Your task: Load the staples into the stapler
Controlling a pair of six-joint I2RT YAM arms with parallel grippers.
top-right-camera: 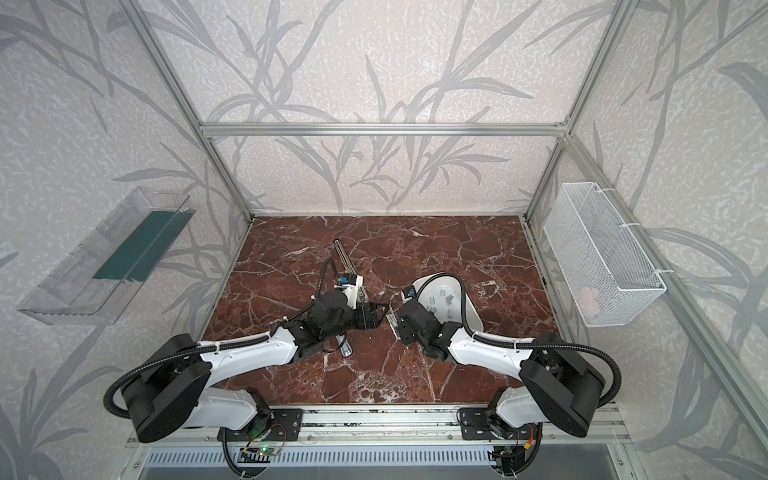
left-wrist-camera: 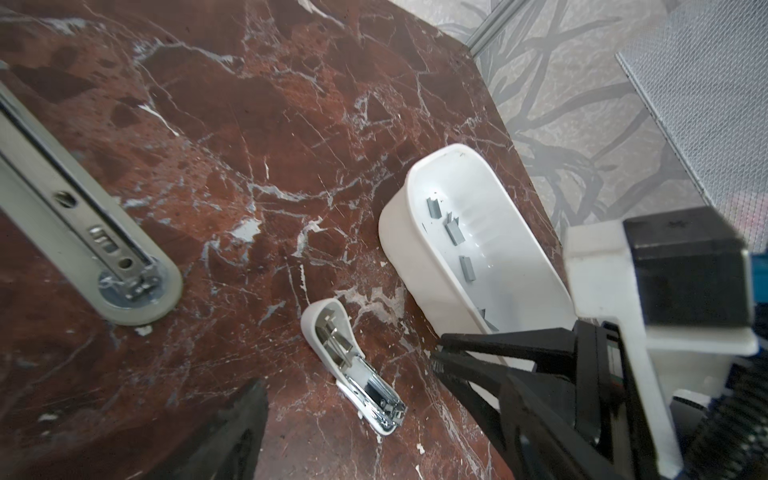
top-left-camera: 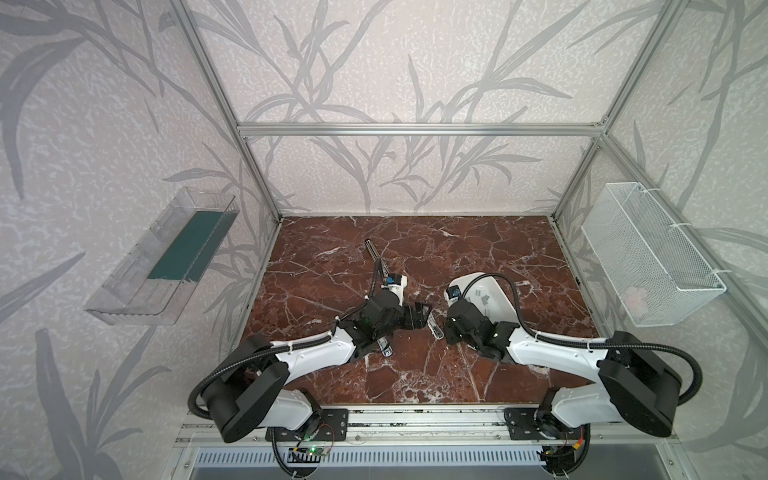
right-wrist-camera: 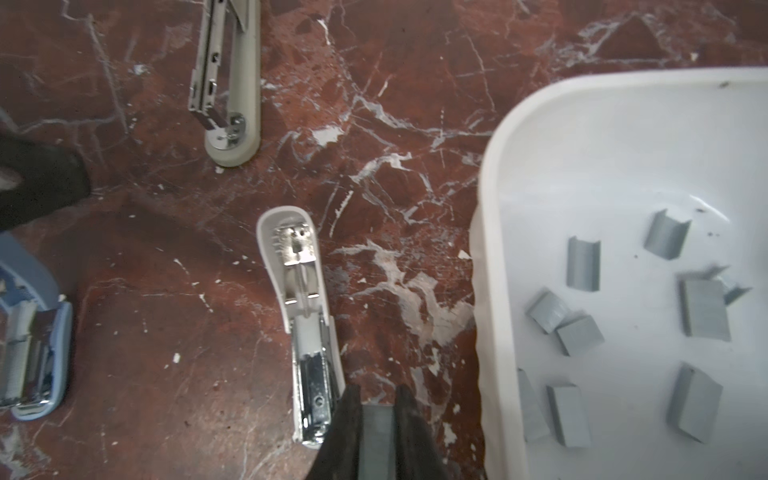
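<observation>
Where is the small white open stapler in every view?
In a top view: small white stapler, mid-table, just left of the white tray.
In a top view: same spot, beside the tray.
Left wrist: lying open beside the tray's wall.
Right wrist: beside the tray's rim, right gripper near its metal end.
Shared landmark: the white tray.

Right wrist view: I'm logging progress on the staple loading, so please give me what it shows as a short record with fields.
right gripper: shut on a staple strip
white stapler: lying open on the marble table
strip versus stapler: beside its chrome end, not yet in the channel
white tray: holds the loose staples
other staplers: grey stapler swung open; blue stapler partly cut off at the view's edge
</observation>
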